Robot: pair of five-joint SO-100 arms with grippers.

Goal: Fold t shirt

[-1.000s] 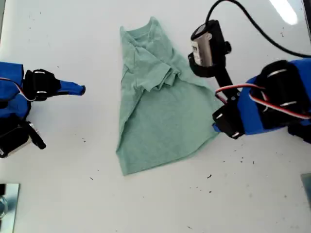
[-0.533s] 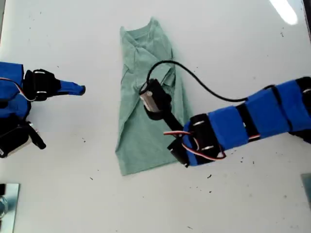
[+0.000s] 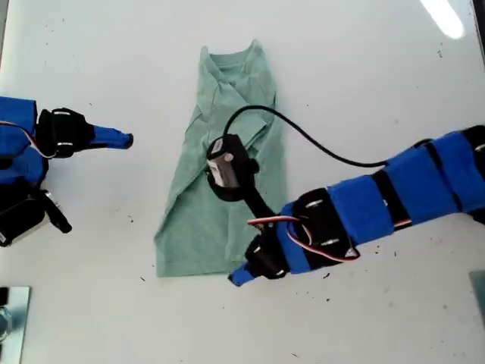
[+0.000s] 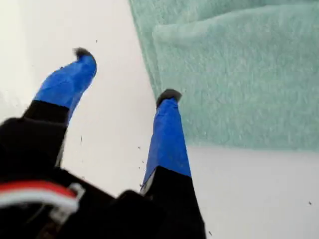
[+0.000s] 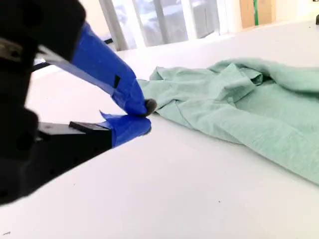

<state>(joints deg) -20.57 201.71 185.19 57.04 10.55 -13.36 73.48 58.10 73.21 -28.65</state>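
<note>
The t shirt lies flat on the white table, a little toward the exterior view's left of centre, neck end at the far side and hem toward the near edge. Both sides are folded in over the body, so the cloth makes a long, narrow shape, wider at the hem, with wrinkles bunched around the upper half. In the first wrist view the cloth shows a doubled layer, an upper edge lying over a lower one.

Right at the hem's corner toward the exterior view's right sits the first gripper, its arm reaching in from that side with a black cable looping over the shirt. The first wrist view shows the jaws spread wide: one fingertip at the shirt's edge, the other out over bare table, nothing held between them.

Well apart from the shirt, at the exterior view's left, the second gripper points toward the cloth. Its wrist view has the blue tips closed together, empty, just above the table, with the shirt beyond them.
</note>
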